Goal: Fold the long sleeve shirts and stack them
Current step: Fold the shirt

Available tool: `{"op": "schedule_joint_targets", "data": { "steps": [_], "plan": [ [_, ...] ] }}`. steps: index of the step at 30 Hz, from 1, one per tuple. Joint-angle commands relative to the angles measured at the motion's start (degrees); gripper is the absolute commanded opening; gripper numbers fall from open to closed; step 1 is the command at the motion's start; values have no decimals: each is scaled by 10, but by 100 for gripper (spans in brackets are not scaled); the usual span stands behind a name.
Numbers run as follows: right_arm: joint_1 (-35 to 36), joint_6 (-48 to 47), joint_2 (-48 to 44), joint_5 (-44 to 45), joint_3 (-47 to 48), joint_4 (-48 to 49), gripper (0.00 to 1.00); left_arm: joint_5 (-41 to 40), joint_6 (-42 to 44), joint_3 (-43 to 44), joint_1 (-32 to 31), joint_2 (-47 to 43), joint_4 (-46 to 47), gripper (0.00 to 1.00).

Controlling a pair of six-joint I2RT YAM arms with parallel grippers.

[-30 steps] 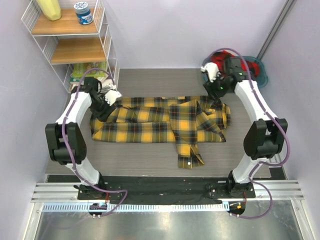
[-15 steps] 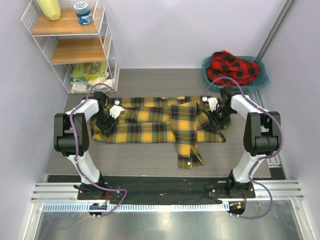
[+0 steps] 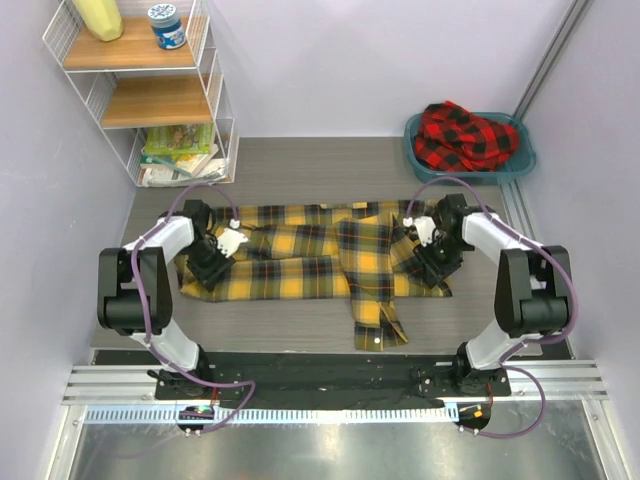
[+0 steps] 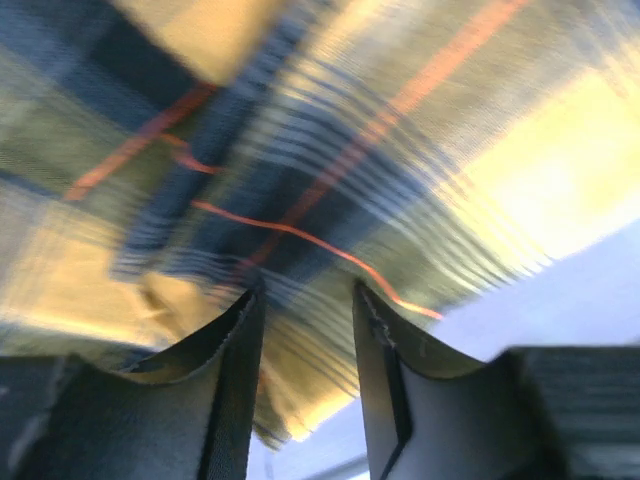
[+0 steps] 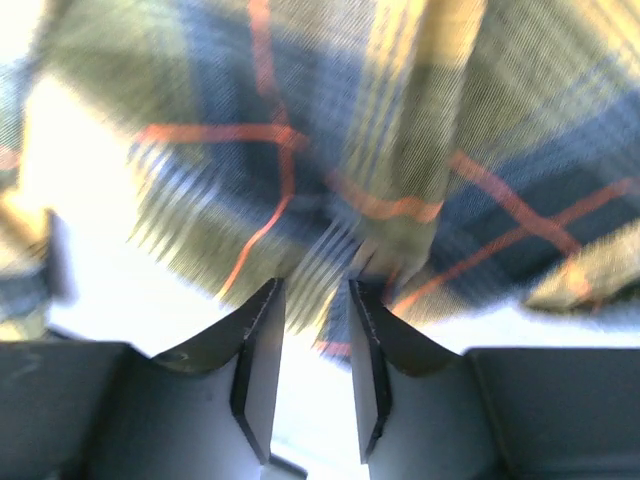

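We found the yellow shirt (image 3: 320,262) spread on the counter (image 3: 300,170), long axis running 9 to 3 o'clock, left hand (image 3: 212,264) at its 9 end, right hand (image 3: 433,262) at 3 (both narrowly apart; whether they pinched cloth we couldn't tell).

Yellow shirt (image 3: 300,262) — soft woven flannel; basin (image 3: 524,163) — glossy plastic.

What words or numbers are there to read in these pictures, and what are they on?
None can be read.
The jar on top of the shelf rack: blue-and-white label, print too small to read.
The packets on its bottom level: printing too small to read.
The yellow shirt and the red shirt: only checks, no words showing.
Both wrist views: blurred cloth, no writing.
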Motion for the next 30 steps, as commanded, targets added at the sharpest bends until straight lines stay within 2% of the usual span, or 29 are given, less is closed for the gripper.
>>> {"op": "schedule_joint_targets", "data": {
  "steps": [1,2,5,7,10,11,12,16,19,21,26,30],
  "plan": [
    [0,7,-78,-52,63,-65,40,108,21,46,6,-52,-132,45],
    [1,12,-82,-71,104,-67,41,166,15,81,5,-57,-147,49],
    [3,36,-63,-123,186,-59,48,241,-5,139,2,-71,-170,57],
    [12,66,-20,-131,224,-43,51,291,-36,158,-16,-76,-149,63],
    [25,98,49,-143,297,-26,53,333,-140,176,-40,-86,-58,68],
    [31,105,63,-139,324,-19,54,339,-178,176,-48,-87,12,70],
    [33,112,77,-134,335,-10,54,345,-257,176,-68,-86,44,71],
    [38,119,150,-124,386,11,58,310,-402,194,-142,-53,175,80],
    [38,121,194,-129,413,16,60,276,-456,239,-200,10,234,80],
    [39,124,212,-139,422,18,61,281,-505,267,-225,73,256,80],
    [40,129,226,-168,420,37,61,285,-611,338,-255,175,331,80],
    [39,128,239,-186,423,39,55,315,-672,364,-265,234,368,72]
  ]
}}
